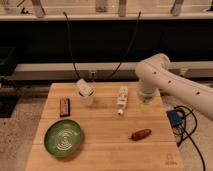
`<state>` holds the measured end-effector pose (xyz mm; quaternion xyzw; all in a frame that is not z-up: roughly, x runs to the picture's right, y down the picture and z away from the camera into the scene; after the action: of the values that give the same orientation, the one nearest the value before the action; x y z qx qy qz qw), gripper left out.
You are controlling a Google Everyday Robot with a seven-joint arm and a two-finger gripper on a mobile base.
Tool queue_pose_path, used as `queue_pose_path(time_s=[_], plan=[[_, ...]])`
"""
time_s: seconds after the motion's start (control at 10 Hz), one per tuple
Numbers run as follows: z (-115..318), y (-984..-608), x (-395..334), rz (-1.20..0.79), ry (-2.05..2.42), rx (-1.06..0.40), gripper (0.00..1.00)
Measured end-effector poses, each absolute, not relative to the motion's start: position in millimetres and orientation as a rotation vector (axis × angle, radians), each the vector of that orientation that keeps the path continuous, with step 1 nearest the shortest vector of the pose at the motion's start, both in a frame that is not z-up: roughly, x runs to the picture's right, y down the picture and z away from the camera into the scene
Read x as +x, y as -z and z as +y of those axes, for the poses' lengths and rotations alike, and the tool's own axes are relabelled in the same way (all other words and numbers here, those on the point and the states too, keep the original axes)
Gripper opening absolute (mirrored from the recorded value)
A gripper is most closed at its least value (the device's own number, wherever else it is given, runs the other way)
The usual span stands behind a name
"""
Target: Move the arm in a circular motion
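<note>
Arm (167, 82): white, likely rigid, heavy; self-driven, no grasp pt; gripper (145, 100) over table (105, 132) rear-right; open/closed can't tell.

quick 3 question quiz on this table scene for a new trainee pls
1. True or false: the round green ribbed plate sits at the front left of the light wooden table.
2. Fill in: the small reddish-brown oblong item lies to the ___ of the plate.
3. The large white glossy arm holds its gripper over the table's rear right. What lies between the gripper and the whitish tilted cup?
A) white plastic bottle
B) the plate
C) the oblong item

Key: 1 true; 2 right; 3 A
</note>
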<state>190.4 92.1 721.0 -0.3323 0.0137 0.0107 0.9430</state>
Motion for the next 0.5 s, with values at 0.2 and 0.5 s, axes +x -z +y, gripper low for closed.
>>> queue_pose_path(time_s=[0.2, 0.5], plan=[[92.3, -720.5, 192.5, 0.025, -0.023, -0.680, 0.80], [91.8, -720.2, 194.1, 0.029, -0.027, -0.687, 0.80]])
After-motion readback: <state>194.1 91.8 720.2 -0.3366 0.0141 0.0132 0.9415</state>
